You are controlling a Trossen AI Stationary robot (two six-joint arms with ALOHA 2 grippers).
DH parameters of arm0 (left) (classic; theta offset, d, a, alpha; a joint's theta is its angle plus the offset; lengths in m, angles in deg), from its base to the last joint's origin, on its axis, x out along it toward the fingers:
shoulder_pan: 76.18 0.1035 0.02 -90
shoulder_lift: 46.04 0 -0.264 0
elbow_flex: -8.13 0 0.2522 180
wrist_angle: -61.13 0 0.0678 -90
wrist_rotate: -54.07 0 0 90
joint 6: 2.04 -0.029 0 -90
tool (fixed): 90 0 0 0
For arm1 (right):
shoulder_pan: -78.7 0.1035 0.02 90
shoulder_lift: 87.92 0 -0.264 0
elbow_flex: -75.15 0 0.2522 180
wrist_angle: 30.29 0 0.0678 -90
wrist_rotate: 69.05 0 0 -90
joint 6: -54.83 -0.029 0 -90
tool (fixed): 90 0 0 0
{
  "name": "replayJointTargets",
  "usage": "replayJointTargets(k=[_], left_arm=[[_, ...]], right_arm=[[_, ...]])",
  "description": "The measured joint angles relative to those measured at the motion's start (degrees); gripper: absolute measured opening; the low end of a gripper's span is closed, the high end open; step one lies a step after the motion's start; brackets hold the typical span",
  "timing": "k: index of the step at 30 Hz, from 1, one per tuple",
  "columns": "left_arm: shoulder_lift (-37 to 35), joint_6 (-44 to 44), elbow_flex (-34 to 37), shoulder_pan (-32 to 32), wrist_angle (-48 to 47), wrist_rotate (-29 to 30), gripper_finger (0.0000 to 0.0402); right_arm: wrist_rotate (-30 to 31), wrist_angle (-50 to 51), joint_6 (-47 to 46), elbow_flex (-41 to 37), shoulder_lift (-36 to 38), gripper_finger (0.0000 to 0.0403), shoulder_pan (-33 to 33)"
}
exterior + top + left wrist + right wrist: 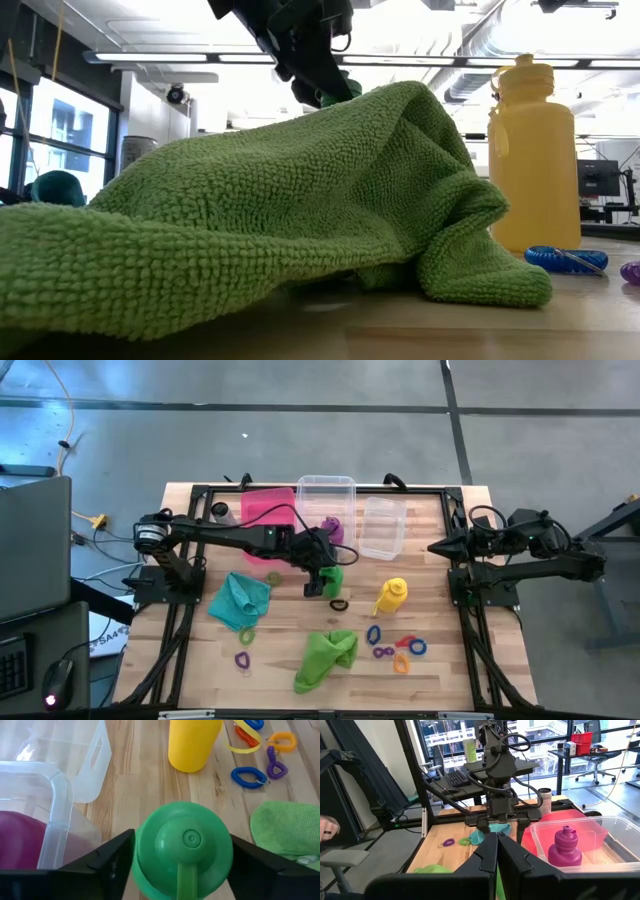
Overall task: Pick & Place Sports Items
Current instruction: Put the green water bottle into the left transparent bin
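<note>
I have the left claw [322, 582] out over the middle of the desk [430, 670], its two fingers standing either side of the green bottle [183, 849], one close against each flank of its cap; from here I cannot tell whether they are gripping it or only bracketing it. The bottle stands just in front of the clear bin [326, 500] that holds the purple bottle [564, 846], with the pink bin [262, 508] beside that. The yellow bottle [391, 596] stands near, to the right. The lime green cloth [326, 658] lies toward the front edge and the teal cloth [240, 600] to the left, with coloured rings [400, 648] scattered between. My right claw [436, 547] waits pinched closed and empty at the desk's right edge.
</note>
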Motion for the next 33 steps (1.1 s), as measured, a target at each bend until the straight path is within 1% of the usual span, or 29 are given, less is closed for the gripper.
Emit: replayJointTargets(k=[5, 10, 15, 18, 22, 29, 33], left_arm=[[0.0, 0.2, 0.0, 0.0, 0.1, 0.0, 0.0210], [0.0, 2.3, 0.0, 0.0, 0.1, 0.0, 0.0209], [-0.3, 3.5, 0.0, 0.0, -0.2, 0.2, 0.0230], [-1.2, 4.5, 0.0, 0.1, -0.1, 0.4, 0.0223], [-4.3, 6.0, 0.0, 0.2, -0.4, -0.6, 0.0209], [-13.1, 6.8, 0.0, 0.2, -2.2, -0.6, 0.0229], [-18.7, 6.7, -0.1, 0.2, -2.1, -0.2, 0.0218]], right_arm=[[0.0, 0.0, 0.0, 0.0, 0.0, 0.0000, 0.0], [0.0, 0.0, 0.0, 0.0, 0.0, 0.0000, 0.0], [0.0, 0.0, 0.0, 0.0, 0.0, 0.0000, 0.0], [0.0, 0.0, 0.0, 0.0, 0.0, 0.0000, 0.0], [0.0, 0.0, 0.0, 0.0, 0.0, 0.0000, 0.0], [0.0, 0.1, 0.0, 0.0, 0.0, 0.0000, 0.0], [0.0, 0.1, 0.1, 0.0, 0.0, 0.0000, 0.0]])
